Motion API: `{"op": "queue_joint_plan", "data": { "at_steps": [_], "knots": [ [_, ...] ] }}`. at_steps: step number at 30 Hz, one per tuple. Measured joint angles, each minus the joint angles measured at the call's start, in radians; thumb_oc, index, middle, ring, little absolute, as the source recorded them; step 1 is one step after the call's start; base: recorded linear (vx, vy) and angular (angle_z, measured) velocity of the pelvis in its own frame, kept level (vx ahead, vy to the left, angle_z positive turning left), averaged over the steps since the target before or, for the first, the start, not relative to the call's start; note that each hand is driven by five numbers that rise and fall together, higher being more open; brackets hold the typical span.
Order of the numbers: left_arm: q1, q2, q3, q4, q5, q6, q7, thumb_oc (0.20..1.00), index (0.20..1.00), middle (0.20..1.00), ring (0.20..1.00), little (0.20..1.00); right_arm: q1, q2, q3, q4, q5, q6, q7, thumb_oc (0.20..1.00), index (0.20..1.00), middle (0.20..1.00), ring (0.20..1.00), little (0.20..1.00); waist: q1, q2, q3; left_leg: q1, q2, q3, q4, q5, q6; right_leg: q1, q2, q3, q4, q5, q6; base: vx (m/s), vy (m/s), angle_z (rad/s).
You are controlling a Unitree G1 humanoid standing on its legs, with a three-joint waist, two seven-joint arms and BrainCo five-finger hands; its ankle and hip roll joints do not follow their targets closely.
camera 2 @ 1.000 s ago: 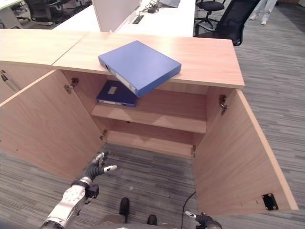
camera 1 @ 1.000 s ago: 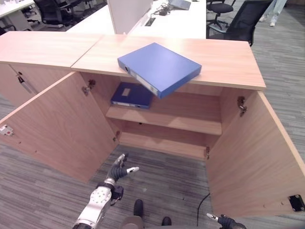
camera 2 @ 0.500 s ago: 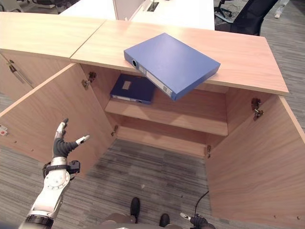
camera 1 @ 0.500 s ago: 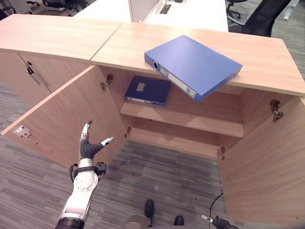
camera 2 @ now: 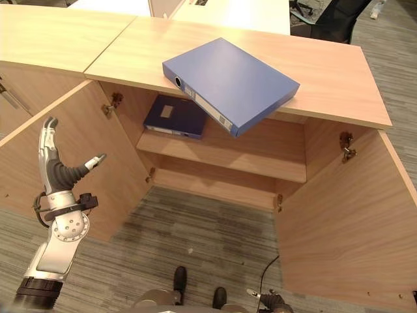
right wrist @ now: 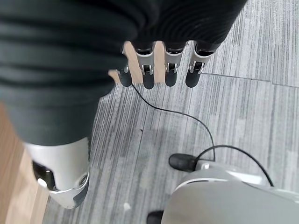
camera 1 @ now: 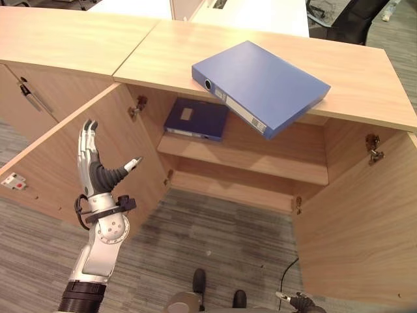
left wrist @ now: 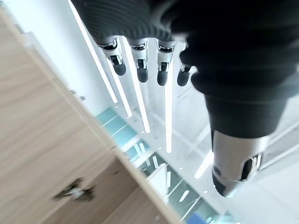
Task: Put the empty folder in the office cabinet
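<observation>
**Blue folder waits on cabinet top as robot's left hand rises open**

Silver fingers spread straight and thumb held apart, the robot's left hand [camera 1: 93, 171] is raised upright in front of the open left door [camera 1: 78, 163] of the wooden office cabinet [camera 1: 273, 140], holding and touching nothing. The right hand [right wrist: 154, 70] hangs low over the grey carpet [camera 1: 215, 228], its fingers straight and empty in its wrist view.

Beyond, both cabinet doors stand wide, the right door [camera 1: 365, 222] swung out toward the viewer, leaving the cabinet mouth unobstructed. Inside, the upper shelf [camera 1: 260, 166] carries a dark blue binder [camera 1: 195, 119] lying flat at its left end; the rest of that shelf is bare, as is the lower shelf [camera 1: 241, 189].

The blue folder [camera 1: 260, 85] lies flat and askew on the cabinet's top, one corner jutting past the front edge above the opening. Farther back are a white desk [camera 1: 260, 13] and a black office chair [camera 1: 352, 19].
</observation>
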Motion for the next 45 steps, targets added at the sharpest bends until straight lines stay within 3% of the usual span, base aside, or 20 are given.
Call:
{"op": "queue_joint_plan", "data": {
  "at_steps": [3, 5, 6, 8, 9, 10, 11, 13, 14, 15, 18, 19, 22, 23, 25, 28, 35, 39, 45],
  "knots": [
    [-0.007, 0.001, -0.003, -0.021, 0.019, 0.001, 0.002, 1.000, 1.000, 1.000, 1.000, 1.000, -0.015, -0.011, -0.037, 0.058, -0.007, 0.000, -0.005, 1.000, 1.000, 1.000, 1.000, 1.000, 0.000, 0.033, -0.004, 0.006, -0.014, -0.001, 0.006, -0.014, 0.019, -0.003, -0.016, -0.010, 0.030, -0.015, 0.012, 0.08, 0.311, 0.04],
    [-0.013, -0.006, -0.007, -0.021, 0.031, 0.001, 0.000, 1.000, 1.000, 1.000, 1.000, 1.000, -0.006, -0.039, -0.048, 0.069, -0.007, 0.002, -0.004, 1.000, 1.000, 1.000, 1.000, 1.000, -0.008, 0.075, -0.002, 0.021, -0.029, -0.021, 0.008, -0.032, 0.046, -0.033, -0.040, -0.029, 0.158, -0.086, 0.029, 0.04, 0.266, 0.33],
    [-0.006, -0.036, 0.000, -0.031, 0.035, 0.000, 0.003, 1.000, 1.000, 1.000, 1.000, 1.000, 0.018, -0.060, -0.052, 0.072, -0.005, 0.001, -0.004, 1.000, 1.000, 1.000, 1.000, 1.000, -0.023, 0.108, -0.012, 0.035, -0.071, -0.040, 0.027, -0.054, 0.071, -0.195, -0.111, -0.026, 0.548, -0.184, 0.052, 0.10, 0.304, 0.53],
    [0.019, -0.047, 0.024, -0.047, 0.051, -0.003, -0.002, 1.000, 1.000, 1.000, 1.000, 1.000, 0.024, -0.055, -0.070, 0.042, -0.001, -0.006, -0.008, 1.000, 1.000, 1.000, 1.000, 1.000, -0.038, 0.102, -0.006, 0.031, -0.108, -0.052, 0.065, -0.081, 0.110, -0.284, -0.201, -0.036, 0.730, -0.184, 0.047, 0.09, 0.063, 0.32],
    [0.026, -0.059, 0.023, -0.053, 0.051, -0.002, -0.001, 1.000, 1.000, 1.000, 1.000, 1.000, 0.019, -0.054, -0.072, 0.031, 0.002, -0.008, -0.013, 1.000, 1.000, 1.000, 1.000, 1.000, -0.041, 0.094, 0.001, 0.033, -0.117, -0.053, 0.075, -0.091, 0.117, -0.299, -0.220, -0.045, 0.753, -0.191, 0.033, 0.07, -0.117, 0.24],
    [0.048, -0.061, 0.016, -0.052, 0.049, 0.002, -0.007, 1.000, 1.000, 1.000, 1.000, 1.000, 0.014, -0.052, -0.067, 0.020, 0.000, -0.006, -0.020, 1.000, 1.000, 1.000, 1.000, 1.000, -0.045, 0.090, 0.006, 0.042, -0.108, -0.071, 0.080, -0.089, 0.101, -0.313, -0.251, -0.088, 0.677, -0.210, 0.031, 0.07, -0.100, 0.24],
    [0.045, -0.047, 0.019, -0.055, 0.049, 0.000, -0.007, 1.000, 1.000, 1.000, 1.000, 1.000, 0.010, -0.041, -0.067, 0.019, 0.000, -0.004, -0.019, 1.000, 1.000, 1.000, 1.000, 1.000, -0.044, 0.073, 0.009, 0.040, -0.102, -0.079, 0.073, -0.085, 0.093, -0.325, -0.241, -0.086, 0.624, -0.203, 0.039, 0.14, -0.126, 0.32],
    [0.037, -0.007, 0.030, -0.039, 0.048, 0.002, -0.003, 1.000, 1.000, 1.000, 1.000, 1.000, -0.010, -0.014, -0.049, 0.015, 0.000, -0.004, -0.019, 1.000, 1.000, 1.000, 1.000, 1.000, -0.047, 0.031, 0.041, 0.034, -0.080, -0.104, 0.075, -0.076, 0.083, -0.323, -0.183, -0.075, 0.411, -0.162, 0.098, 0.14, -0.063, 0.36],
    [0.039, -0.002, 0.029, -0.031, 0.048, 0.003, -0.004, 1.000, 1.000, 1.000, 1.000, 1.000, -0.010, -0.009, -0.042, 0.007, 0.000, -0.005, -0.019, 1.000, 1.000, 1.000, 1.000, 1.000, -0.046, 0.021, 0.047, 0.039, -0.081, -0.123, 0.074, -0.083, 0.071, -0.330, -0.158, -0.080, 0.368, -0.139, 0.103, 0.12, -0.060, 0.67],
    [0.043, -0.003, 0.026, -0.008, 0.048, 0.004, -0.004, 1.000, 1.000, 1.000, 1.000, 1.000, 0.001, 0.000, -0.037, -0.001, 0.001, -0.006, -0.018, 1.000, 1.000, 1.000, 1.000, 1.000, -0.059, 0.006, 0.048, 0.054, -0.075, -0.157, 0.080, -0.085, 0.062, -0.317, -0.104, -0.016, 0.281, -0.079, 0.122, 0.13, -0.085, 0.80],
    [0.058, 0.000, 0.026, -0.007, 0.049, 0.005, -0.003, 1.000, 1.000, 1.000, 1.000, 1.000, 0.018, 0.007, -0.037, -0.003, 0.001, -0.008, -0.018, 1.000, 1.000, 1.000, 1.000, 1.000, -0.053, -0.014, 0.055, 0.110, -0.082, -0.174, 0.066, -0.102, 0.040, -0.272, -0.084, 0.002, 0.245, 0.049, 0.077, 0.15, -0.093, 0.38],
    [0.081, -0.002, 0.028, -0.014, 0.049, 0.004, -0.002, 1.000, 1.000, 1.000, 1.000, 1.000, 0.016, 0.006, -0.037, -0.005, 0.001, -0.009, -0.018, 1.000, 1.000, 1.000, 1.000, 1.000, -0.047, -0.013, 0.052, 0.125, -0.070, -0.174, 0.062, -0.116, 0.027, -0.251, -0.073, -0.013, 0.225, 0.077, 0.040, 0.25, -0.145, -0.09],
    [0.106, -0.001, 0.026, -0.016, 0.049, -0.001, -0.013, 1.000, 1.000, 1.000, 1.000, 1.000, 0.012, 0.002, -0.037, -0.007, 0.003, -0.010, -0.015, 1.000, 1.000, 1.000, 1.000, 1.000, -0.051, 0.018, 0.042, 0.157, -0.021, -0.175, 0.041, -0.132, 0.001, -0.177, -0.018, -0.025, 0.116, 0.109, 0.005, 0.18, -0.105, -0.11],
    [0.104, 0.000, 0.026, -0.027, 0.049, -0.003, -0.023, 1.000, 1.000, 1.000, 1.000, 1.000, 0.013, 0.000, -0.035, -0.005, 0.003, -0.010, -0.012, 1.000, 1.000, 1.000, 1.000, 1.000, -0.055, 0.013, 0.036, 0.181, 0.005, -0.167, 0.034, -0.142, -0.014, -0.129, 0.013, -0.027, 0.053, 0.129, -0.013, 0.21, -0.102, -0.10],
    [0.093, 0.011, 0.007, -0.033, 0.049, -0.002, -0.040, 1.000, 1.000, 1.000, 1.000, 1.000, 0.017, -0.005, -0.036, -0.004, 0.003, -0.009, -0.010, 1.000, 1.000, 1.000, 1.000, 1.000, -0.062, 0.010, 0.027, 0.196, 0.019, -0.164, 0.021, -0.145, -0.021, -0.098, 0.028, -0.028, 0.005, 0.142, -0.019, 0.17, -0.079, -0.08],
    [0.075, 0.020, -0.030, -0.051, 0.068, -0.014, -0.074, 1.000, 1.000, 1.000, 1.000, 1.000, 0.018, -0.019, -0.033, 0.017, 0.002, -0.009, -0.009, 1.000, 1.000, 1.000, 1.000, 1.000, -0.086, 0.025, 0.001, 0.225, 0.034, -0.151, -0.004, -0.143, -0.026, -0.079, 0.043, -0.025, -0.003, 0.143, -0.026, 0.11, -0.043, -0.06],
    [-0.001, 0.116, -0.111, -0.053, 0.179, -0.030, -0.128, 1.000, 1.000, 1.000, 1.000, 1.000, 0.048, -0.013, -0.013, 0.025, -0.008, -0.003, 0.016, 1.000, 1.000, 1.000, 1.000, 1.000, -0.097, 0.037, -0.058, 0.210, 0.028, -0.124, -0.005, -0.147, -0.025, -0.098, 0.040, 0.002, -0.007, 0.147, -0.018, 0.07, -0.029, -0.10],
    [-0.045, 0.185, -0.139, -0.055, 0.265, -0.031, -0.129, 1.000, 1.000, 1.000, 1.000, 1.000, 0.051, -0.013, 0.003, 0.025, -0.011, -0.003, 0.027, 1.000, 1.000, 1.000, 1.000, 1.000, -0.113, 0.044, -0.068, 0.207, 0.027, -0.109, -0.012, -0.147, -0.025, -0.113, 0.038, 0.008, -0.007, 0.150, -0.015, 0.04, -0.015, -0.11],
    [-0.074, 0.209, -0.148, -0.078, 0.334, -0.031, -0.129, 1.000, 1.000, 1.000, 1.000, 1.000, 0.071, -0.019, 0.004, 0.023, -0.039, -0.004, 0.035, 1.000, 1.000, 1.000, 1.000, 1.000, -0.123, 0.066, -0.078, 0.193, 0.026, -0.091, -0.010, -0.147, -0.025, -0.133, 0.042, 0.026, -0.008, 0.158, -0.022, 0.04, -0.022, -0.11]
  ]
}}
